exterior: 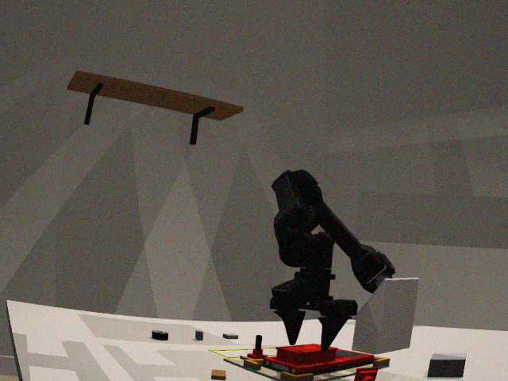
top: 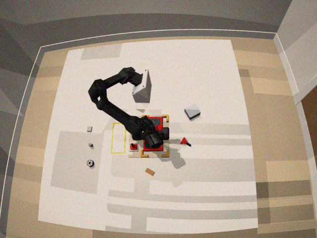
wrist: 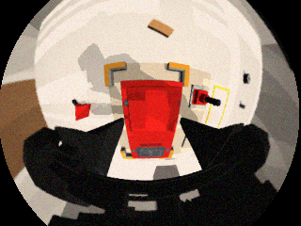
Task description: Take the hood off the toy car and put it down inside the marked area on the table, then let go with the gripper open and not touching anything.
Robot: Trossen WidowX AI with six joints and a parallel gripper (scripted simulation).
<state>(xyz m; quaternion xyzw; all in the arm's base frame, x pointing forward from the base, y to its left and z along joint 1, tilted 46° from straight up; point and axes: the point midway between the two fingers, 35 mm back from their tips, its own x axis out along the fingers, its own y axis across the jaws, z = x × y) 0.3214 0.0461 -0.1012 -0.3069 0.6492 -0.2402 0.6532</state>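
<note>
The red toy car [top: 159, 125] [exterior: 352, 359] [wrist: 147, 137] lies between orange corner brackets on a beige board. Its hood looks like the raised red block [exterior: 303, 354] [wrist: 151, 105] on top; the arm hides much of it in the top view. My gripper [exterior: 308, 346] [wrist: 153, 121] is open and empty, pointing down, with a finger towards each long side of the hood and the tips near the height of its top. Whether a tip touches it I cannot tell. The marked area, a yellow outline [top: 111, 138] [wrist: 222, 88], lies beyond the red-based black peg and holds nothing.
The upright black peg on its red base [top: 133, 147] [exterior: 257, 353] [wrist: 199, 97] stands beside the car. A red piece with a black stem [top: 184, 141] [wrist: 83, 112] lies opposite. A wooden block [top: 149, 171] [exterior: 218, 374] [wrist: 160, 27] and a grey block [top: 192, 111] [exterior: 446, 367] lie farther off.
</note>
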